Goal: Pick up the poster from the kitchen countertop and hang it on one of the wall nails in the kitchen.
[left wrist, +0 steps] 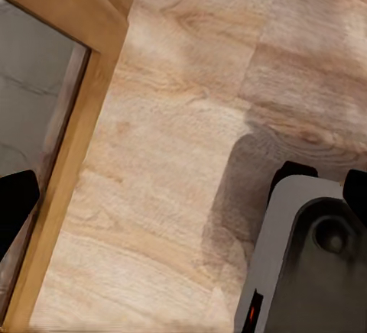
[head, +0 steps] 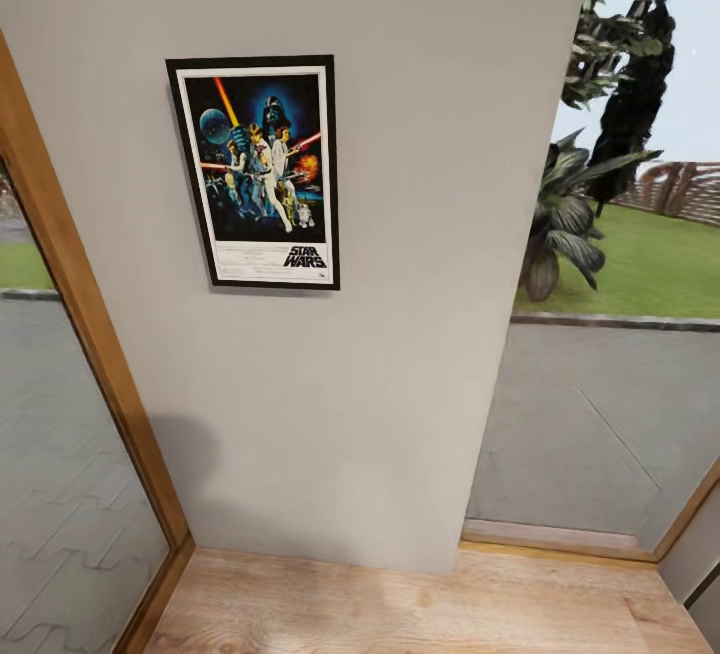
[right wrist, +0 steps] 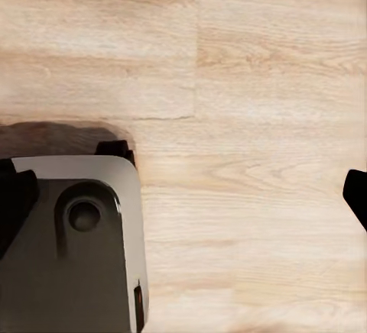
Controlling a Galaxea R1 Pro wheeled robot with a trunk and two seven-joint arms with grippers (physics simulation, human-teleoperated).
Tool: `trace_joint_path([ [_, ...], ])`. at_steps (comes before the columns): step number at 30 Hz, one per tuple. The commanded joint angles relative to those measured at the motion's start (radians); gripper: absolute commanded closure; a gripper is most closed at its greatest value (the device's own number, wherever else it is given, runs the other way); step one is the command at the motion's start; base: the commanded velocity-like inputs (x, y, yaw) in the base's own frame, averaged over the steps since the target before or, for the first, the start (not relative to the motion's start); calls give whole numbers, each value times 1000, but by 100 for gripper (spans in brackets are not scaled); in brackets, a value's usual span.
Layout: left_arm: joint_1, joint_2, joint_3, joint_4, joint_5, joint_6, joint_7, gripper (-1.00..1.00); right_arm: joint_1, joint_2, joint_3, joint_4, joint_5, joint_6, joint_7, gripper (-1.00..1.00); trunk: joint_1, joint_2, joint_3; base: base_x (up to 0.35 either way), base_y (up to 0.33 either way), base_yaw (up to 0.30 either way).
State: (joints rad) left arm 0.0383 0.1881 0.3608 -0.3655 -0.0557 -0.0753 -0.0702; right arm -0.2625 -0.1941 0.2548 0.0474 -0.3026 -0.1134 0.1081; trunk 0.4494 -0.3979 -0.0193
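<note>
Each hand is pointed down at the wood floor (right wrist: 252, 58); only dark finger edges (left wrist: 15, 207) are seen at each wrist view's borders, set wide apart with nothing between. The grey base (right wrist: 76, 249) is seen below. The poster (head: 258, 172) is hung upright on the grey wall (head: 420, 234), beside a wood-framed window (head: 90, 334).

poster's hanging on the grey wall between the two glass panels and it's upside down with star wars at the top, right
Not quite: the poster does hang on the grey wall between the glass panels, but it is upright. The head view shows the STAR WARS lettering at its bottom.
</note>
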Motion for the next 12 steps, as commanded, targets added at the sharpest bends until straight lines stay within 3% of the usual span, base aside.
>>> trace_joint_path([
  [1, 0, -1, 9, 3, -6, -5, -1, -100, -2, 12, 7, 5, -11, -7, 4, -100, 1, -2, -2, 0, 0, 0],
  [4, 0, -2, 9, 8, -6, -9, 7, -100, -1, 35, 6, 5, -12, -7, 0, -100, 1, -2, -2, 0, 0, 0],
  [12, 0, -5, 8, 10, -5, -10, 10, -100, -1, 42, 6, 5, -12, -8, -1, -100, 1, -2, -2, 0, 0, 0],
])
